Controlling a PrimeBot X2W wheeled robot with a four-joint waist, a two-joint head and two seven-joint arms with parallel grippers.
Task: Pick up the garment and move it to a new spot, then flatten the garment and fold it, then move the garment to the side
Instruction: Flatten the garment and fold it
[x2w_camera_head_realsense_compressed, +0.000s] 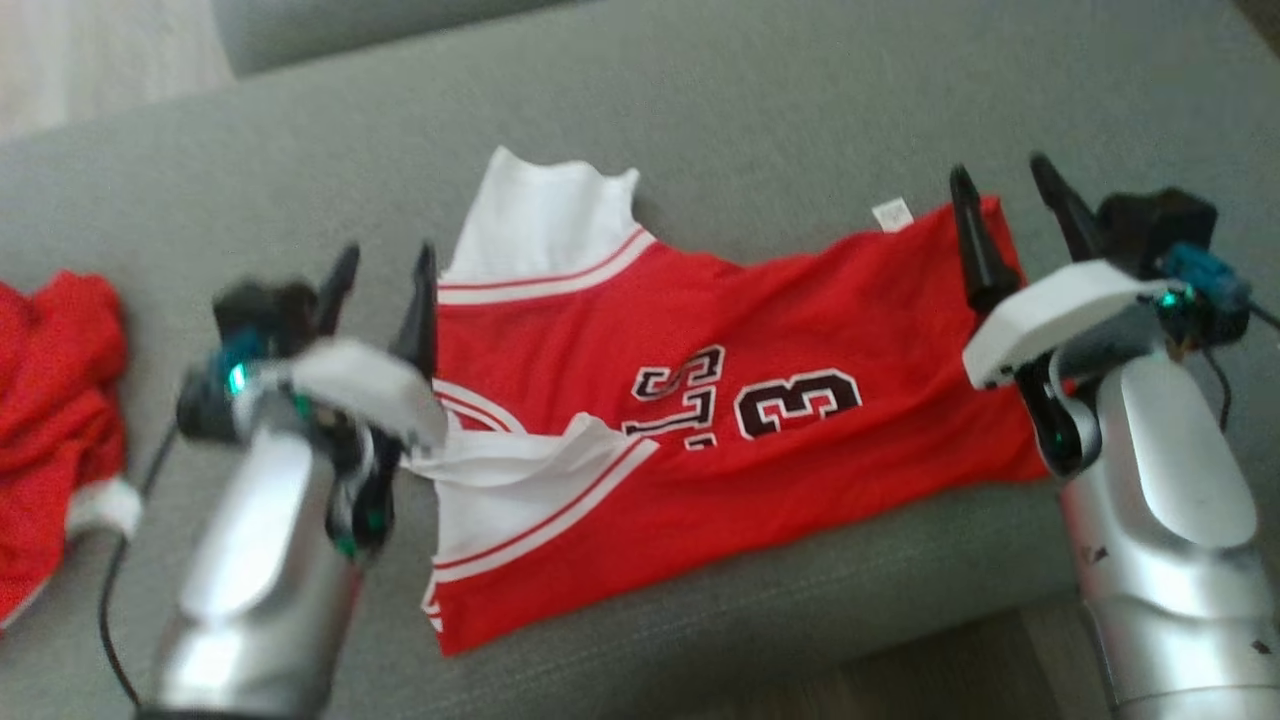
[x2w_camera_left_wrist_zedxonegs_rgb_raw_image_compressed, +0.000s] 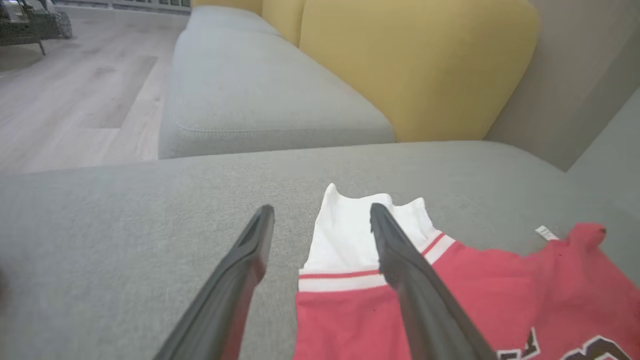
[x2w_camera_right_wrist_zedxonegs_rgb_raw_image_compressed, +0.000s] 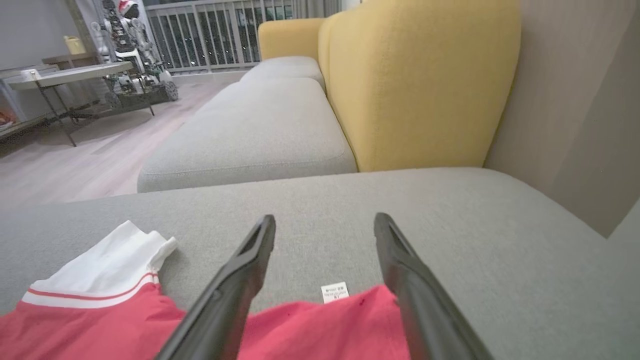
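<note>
The garment (x2w_camera_head_realsense_compressed: 720, 400) is a red basketball jersey with white trim and black "3" lettering, folded lengthwise on the grey sofa seat (x2w_camera_head_realsense_compressed: 700, 120). Its white shoulder end (x2w_camera_left_wrist_zedxonegs_rgb_raw_image_compressed: 350, 230) points to the left, and a small white tag (x2w_camera_right_wrist_zedxonegs_rgb_raw_image_compressed: 334, 292) lies at its far right corner. My left gripper (x2w_camera_head_realsense_compressed: 385, 272) hovers open at the jersey's left edge, nothing between its fingers. My right gripper (x2w_camera_head_realsense_compressed: 1005, 190) stands open over the jersey's right end, also holding nothing. In the right wrist view the tag lies between the two fingers (x2w_camera_right_wrist_zedxonegs_rgb_raw_image_compressed: 235, 290).
A second red garment with white trim (x2w_camera_head_realsense_compressed: 55, 420) lies crumpled at the far left of the seat. Yellow back cushions (x2w_camera_left_wrist_zedxonegs_rgb_raw_image_compressed: 415, 65) rise behind the seat. The seat's front edge (x2w_camera_head_realsense_compressed: 800, 600) runs just below the jersey, wood floor beyond. A black cable (x2w_camera_head_realsense_compressed: 115, 590) hangs by the left arm.
</note>
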